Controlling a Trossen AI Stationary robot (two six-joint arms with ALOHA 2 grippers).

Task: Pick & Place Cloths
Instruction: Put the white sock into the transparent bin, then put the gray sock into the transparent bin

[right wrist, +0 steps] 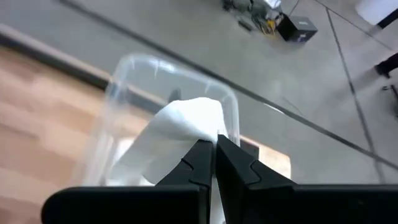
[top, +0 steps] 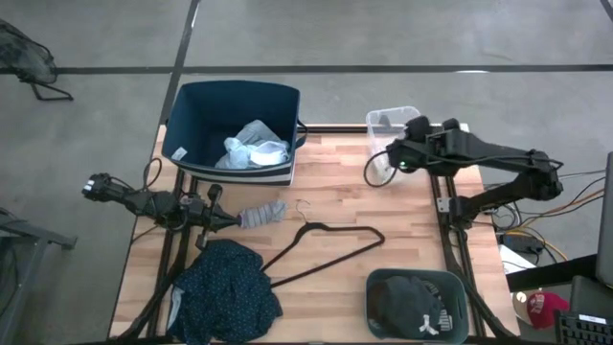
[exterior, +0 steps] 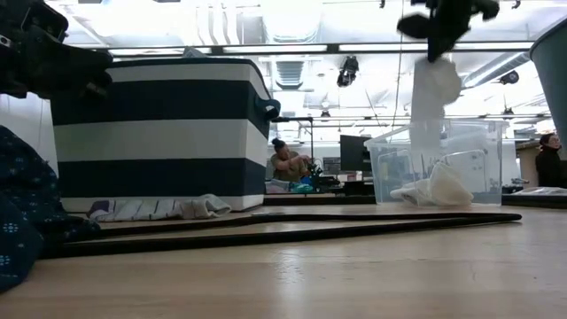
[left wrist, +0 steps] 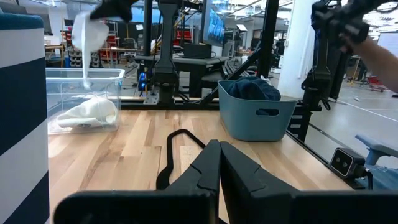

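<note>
Currently, right gripper (right wrist: pixel 213 144): fingers pinched together on one white sock (right wrist: pixel 186 127), held raised above the clear bin (top: pixel 388 122) at the table's 1 o'clock.
Left gripper (top: pixel 230 219): fingers together, holding nothing, raised over the wood at 9 o'clock, its tips above one grey sock (top: pixel 262 214).
Socks counted: three seen; the raised one, the grey one on the wood, and one white sock (exterior: pixel 434 191) lying inside the clear bin.
Navy striped basket (top: pixel 188 112): one, at 11 o'clock, holding a pale blue shirt (top: pixel 255 146).
Dark teal dotted garment (top: pixel 223 292): one, heaped at 7 o'clock, reaching the table's near edge.
Grey-green tub (top: pixel 377 286): one, at 5 o'clock, holding black cloth with a white logo (top: pixel 412 309).
Wire hanger (top: pixel 326 249): one, flat across the centre, its long side running toward the dotted garment.
Open room: bare wood between hanger and clear bin.
</note>
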